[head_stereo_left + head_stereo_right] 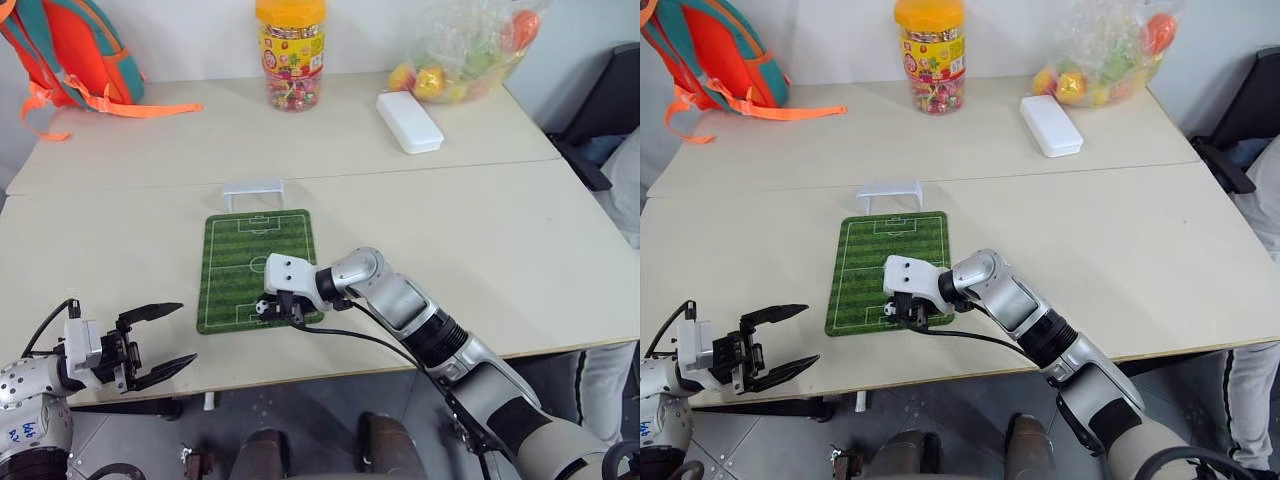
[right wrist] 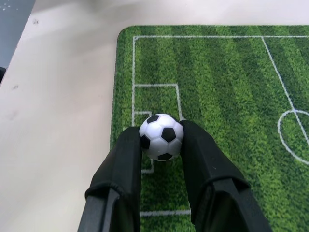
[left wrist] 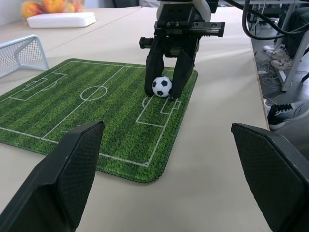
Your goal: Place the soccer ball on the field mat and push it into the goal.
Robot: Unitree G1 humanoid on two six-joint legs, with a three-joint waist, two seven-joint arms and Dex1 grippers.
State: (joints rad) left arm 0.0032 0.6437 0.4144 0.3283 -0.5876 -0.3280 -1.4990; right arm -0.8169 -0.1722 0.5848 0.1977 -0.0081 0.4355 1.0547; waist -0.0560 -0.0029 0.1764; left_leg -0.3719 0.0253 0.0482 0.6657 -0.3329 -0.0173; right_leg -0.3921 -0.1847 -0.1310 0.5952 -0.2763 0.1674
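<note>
Gripped between the right gripper's (image 2: 161, 145) jaws, the soccer ball (image 2: 161, 136) is hovering at the field mat's (image 1: 240, 262) near penalty box. From the ball, the goal (image 1: 253, 192) is lying at twelve o'clock, beyond the far edge. Left gripper (image 1: 152, 345) is waiting between eight and nine o'clock, jaws apart, off the bench.
</note>
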